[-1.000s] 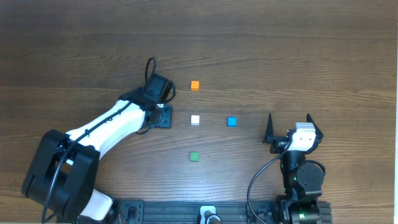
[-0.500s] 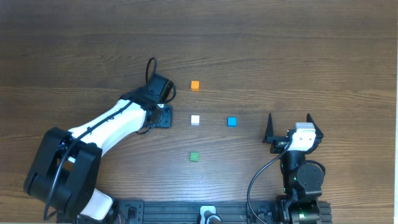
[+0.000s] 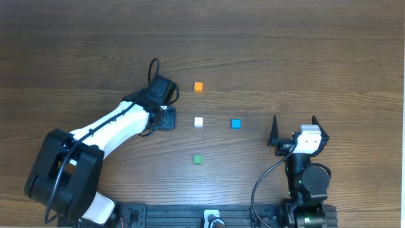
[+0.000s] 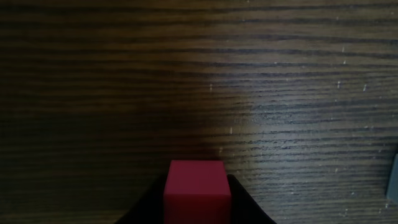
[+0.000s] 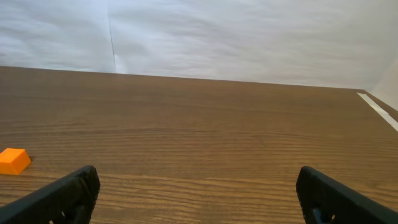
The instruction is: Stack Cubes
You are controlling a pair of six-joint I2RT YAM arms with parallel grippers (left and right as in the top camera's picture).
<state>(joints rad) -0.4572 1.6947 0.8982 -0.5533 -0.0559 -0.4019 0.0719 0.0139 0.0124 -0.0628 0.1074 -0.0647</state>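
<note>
Red cube pinched in the left gripper, four other cubes loose on the table

The red cube (image 4: 197, 190) sits clamped between the left gripper's (image 3: 166, 119) fingers, low over the wooden table (image 3: 304, 50) and just beside the white cube (image 3: 199, 121). The blue cube (image 3: 236, 123) is on the white one's other side, a bit apart. The orange cube (image 3: 199, 87) is farther up the table and the green cube (image 3: 197, 159) is closer to the arm bases, so nothing's stacked yet. The right gripper (image 3: 295, 130) is off to the right of the blue cube with its fingers spread wide, holding nothing.
</note>
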